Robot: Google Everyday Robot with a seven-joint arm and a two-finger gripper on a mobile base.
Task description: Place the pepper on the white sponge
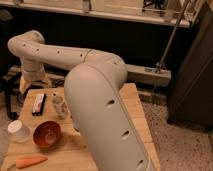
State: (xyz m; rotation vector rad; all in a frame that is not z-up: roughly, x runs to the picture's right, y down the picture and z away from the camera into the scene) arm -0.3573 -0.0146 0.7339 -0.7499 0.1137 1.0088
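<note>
The pepper (31,161), slim and orange-red, lies on the wooden table (134,112) at its near left corner, just in front of the orange bowl (47,134). My arm sweeps up over the table, bends at the elbow and reaches back to the far left. The gripper (31,84) hangs there over the table's far left edge, well away from the pepper. The white sponge is not in view; my arm covers much of the table's middle.
A white cup (19,131) stands left of the bowl. A long white-topped block with black sides (39,103) and a clear glass (60,106) sit further back. A dark cabinet (192,75) stands to the right, and a ledge runs behind the table.
</note>
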